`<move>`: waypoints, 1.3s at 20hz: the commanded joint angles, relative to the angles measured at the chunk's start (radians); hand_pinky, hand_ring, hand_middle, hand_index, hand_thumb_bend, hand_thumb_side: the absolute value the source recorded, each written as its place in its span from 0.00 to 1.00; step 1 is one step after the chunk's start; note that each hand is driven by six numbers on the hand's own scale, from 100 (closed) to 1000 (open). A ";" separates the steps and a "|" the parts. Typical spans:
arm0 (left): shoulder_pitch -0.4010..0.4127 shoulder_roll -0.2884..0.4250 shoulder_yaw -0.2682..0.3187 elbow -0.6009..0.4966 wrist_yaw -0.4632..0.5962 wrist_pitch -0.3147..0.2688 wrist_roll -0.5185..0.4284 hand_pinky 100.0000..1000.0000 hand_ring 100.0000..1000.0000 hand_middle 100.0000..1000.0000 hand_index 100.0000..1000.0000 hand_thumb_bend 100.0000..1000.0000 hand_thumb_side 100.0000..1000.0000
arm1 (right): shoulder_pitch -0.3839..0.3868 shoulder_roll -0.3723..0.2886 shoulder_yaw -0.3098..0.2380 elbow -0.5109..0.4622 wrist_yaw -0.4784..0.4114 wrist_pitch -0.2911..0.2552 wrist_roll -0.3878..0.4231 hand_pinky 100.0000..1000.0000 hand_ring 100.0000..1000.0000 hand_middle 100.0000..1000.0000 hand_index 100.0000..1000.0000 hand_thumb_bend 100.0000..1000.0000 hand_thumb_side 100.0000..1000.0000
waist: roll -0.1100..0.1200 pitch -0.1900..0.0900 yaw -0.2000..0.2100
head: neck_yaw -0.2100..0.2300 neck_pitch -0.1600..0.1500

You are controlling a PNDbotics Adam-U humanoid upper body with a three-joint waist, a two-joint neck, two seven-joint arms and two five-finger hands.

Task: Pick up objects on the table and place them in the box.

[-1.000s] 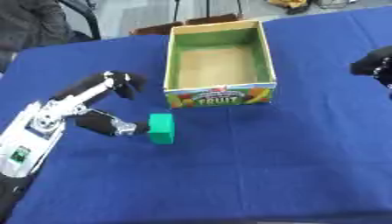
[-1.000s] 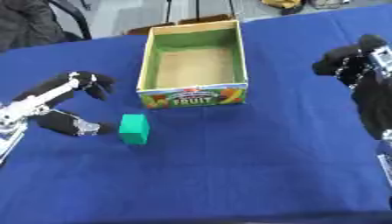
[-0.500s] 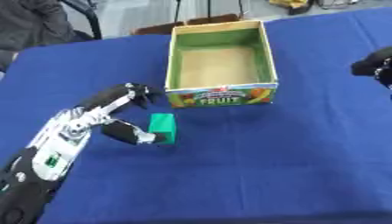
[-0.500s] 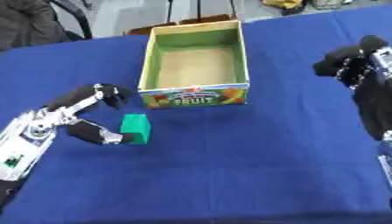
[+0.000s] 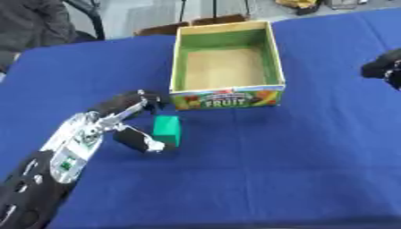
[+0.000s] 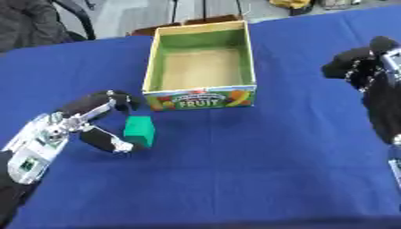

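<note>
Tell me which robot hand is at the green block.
The left robot hand: its fingers and thumb bracket the green block in front of the fruit box. The right robot hand stays off to the box's right, away from it.

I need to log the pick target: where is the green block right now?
The green block sits on the blue table, left of centre in the left eye view, just in front of the fruit box's near-left corner, between the left hand's thumb and fingers.
</note>
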State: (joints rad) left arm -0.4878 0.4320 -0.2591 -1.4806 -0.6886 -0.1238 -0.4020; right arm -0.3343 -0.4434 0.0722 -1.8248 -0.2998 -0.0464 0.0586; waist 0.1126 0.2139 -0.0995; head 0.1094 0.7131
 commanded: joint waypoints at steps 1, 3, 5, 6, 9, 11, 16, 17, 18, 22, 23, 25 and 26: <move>-0.021 0.013 0.001 0.002 -0.016 -0.011 0.006 0.70 0.63 0.65 0.86 0.63 0.41 | -0.014 -0.011 -0.003 -0.011 0.000 0.000 0.002 0.69 0.62 0.50 0.58 0.00 0.92 | -0.006 -0.015 -0.002 | 0.005 0.004; -0.024 0.012 0.000 0.010 -0.022 -0.014 0.009 0.70 0.63 0.65 0.86 0.62 0.41 | -0.015 -0.011 -0.003 -0.012 0.000 0.000 0.002 0.69 0.62 0.50 0.58 0.00 0.92 | -0.006 -0.014 -0.003 | 0.006 0.003; -0.025 0.010 -0.001 0.019 -0.026 -0.017 0.011 0.70 0.63 0.65 0.86 0.62 0.41 | -0.015 -0.011 -0.002 -0.011 0.000 0.000 0.002 0.69 0.62 0.50 0.58 0.00 0.92 | -0.006 -0.014 -0.004 | 0.007 0.003; -0.026 0.009 -0.001 0.024 -0.027 -0.017 0.011 0.70 0.63 0.65 0.86 0.61 0.41 | -0.015 -0.011 -0.002 -0.011 0.000 0.000 0.003 0.69 0.62 0.50 0.58 0.00 0.92 | -0.006 -0.014 -0.004 | 0.007 0.003; -0.031 0.004 -0.002 0.037 -0.035 -0.020 0.016 0.70 0.62 0.65 0.85 0.61 0.40 | -0.015 -0.009 -0.001 -0.011 0.000 0.001 0.003 0.69 0.62 0.50 0.58 0.00 0.92 | -0.006 -0.013 -0.005 | 0.008 0.003; -0.034 0.002 -0.001 0.044 -0.042 -0.021 0.022 0.70 0.62 0.64 0.85 0.61 0.40 | -0.016 -0.009 -0.001 -0.011 0.000 0.001 0.004 0.69 0.62 0.50 0.58 0.00 0.92 | -0.006 -0.013 -0.005 | 0.008 0.002; -0.037 -0.001 -0.001 0.056 -0.053 -0.024 0.031 0.67 0.59 0.61 0.81 0.60 0.38 | -0.016 -0.009 -0.001 -0.011 0.000 0.001 0.004 0.69 0.62 0.50 0.58 0.00 0.93 | -0.006 -0.012 -0.006 | 0.009 0.002; -0.039 -0.004 -0.001 0.066 -0.063 -0.022 0.034 0.67 0.59 0.61 0.81 0.60 0.37 | -0.016 -0.009 -0.001 -0.011 0.001 0.001 0.004 0.69 0.62 0.50 0.58 0.00 0.93 | -0.007 -0.011 -0.007 | 0.010 0.002; -0.042 -0.007 -0.001 0.075 -0.073 -0.023 0.038 0.66 0.58 0.60 0.81 0.60 0.37 | -0.016 -0.009 -0.001 -0.011 0.001 0.001 0.004 0.69 0.62 0.50 0.58 0.00 0.93 | -0.007 -0.011 -0.007 | 0.010 0.002; -0.047 -0.014 -0.005 0.108 -0.113 -0.033 0.057 0.62 0.55 0.57 0.76 0.60 0.34 | -0.016 -0.008 0.000 -0.011 0.002 0.001 0.005 0.68 0.62 0.50 0.58 0.00 0.93 | -0.007 -0.010 -0.009 | 0.012 0.002; -0.048 -0.015 -0.006 0.115 -0.119 -0.036 0.059 0.61 0.54 0.56 0.76 0.60 0.34 | -0.016 -0.008 0.000 -0.011 0.002 0.001 0.004 0.68 0.62 0.50 0.58 0.00 0.93 | -0.007 -0.010 -0.009 | 0.012 0.002; -0.049 -0.018 -0.006 0.127 -0.128 -0.041 0.065 0.58 0.51 0.52 0.72 0.58 0.32 | -0.016 -0.008 0.000 -0.011 0.002 0.002 0.004 0.68 0.62 0.50 0.58 0.00 0.93 | -0.006 -0.010 -0.010 | 0.012 0.002; -0.050 -0.020 -0.005 0.133 -0.131 -0.044 0.069 0.55 0.48 0.50 0.69 0.57 0.30 | -0.016 -0.007 0.000 -0.010 0.002 0.002 0.005 0.69 0.62 0.50 0.58 0.00 0.93 | -0.006 -0.010 -0.010 | 0.012 0.002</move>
State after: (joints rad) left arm -0.5263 0.4037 -0.2675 -1.3539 -0.8039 -0.1662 -0.3400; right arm -0.3352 -0.4423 0.0749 -1.8248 -0.2998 -0.0437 0.0615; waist 0.1127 0.2162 -0.1089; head 0.1185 0.7131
